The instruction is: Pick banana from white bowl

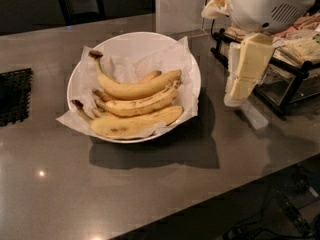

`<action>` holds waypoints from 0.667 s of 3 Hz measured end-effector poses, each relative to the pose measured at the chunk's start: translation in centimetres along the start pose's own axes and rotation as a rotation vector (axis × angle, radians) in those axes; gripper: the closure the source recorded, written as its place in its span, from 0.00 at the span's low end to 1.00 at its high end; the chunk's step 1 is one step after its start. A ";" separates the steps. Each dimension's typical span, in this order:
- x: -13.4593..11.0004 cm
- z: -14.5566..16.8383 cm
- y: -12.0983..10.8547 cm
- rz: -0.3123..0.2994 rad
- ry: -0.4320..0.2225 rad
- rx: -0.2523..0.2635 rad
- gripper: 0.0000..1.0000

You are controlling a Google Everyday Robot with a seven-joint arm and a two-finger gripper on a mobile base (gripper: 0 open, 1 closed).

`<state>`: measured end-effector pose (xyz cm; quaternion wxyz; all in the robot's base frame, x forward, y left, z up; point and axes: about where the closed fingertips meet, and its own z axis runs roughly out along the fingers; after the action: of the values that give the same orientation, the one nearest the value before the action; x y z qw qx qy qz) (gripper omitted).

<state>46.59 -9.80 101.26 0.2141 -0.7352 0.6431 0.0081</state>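
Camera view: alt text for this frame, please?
A white bowl lined with crumpled paper holds a bunch of bananas on a grey counter. The gripper hangs right of the bowl, apart from it, beside a black rack.

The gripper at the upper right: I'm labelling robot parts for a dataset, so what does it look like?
The gripper sits at the upper right, right of the white bowl. Its top is a rounded white housing with a slotted vent grille and a small dark dot. Below hangs a flat, blocky cream-yellow piece with a paler strip beside it. No cables or lettering show.
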 end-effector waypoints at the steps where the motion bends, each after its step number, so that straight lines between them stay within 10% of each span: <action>1: -3.0 1.4 -1.0 -0.060 -0.017 -0.022 0.00; 2: -6.0 3.2 -0.6 -0.142 0.008 -0.051 0.00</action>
<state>46.97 -3.09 100.21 0.1927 -0.7842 0.5899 0.0061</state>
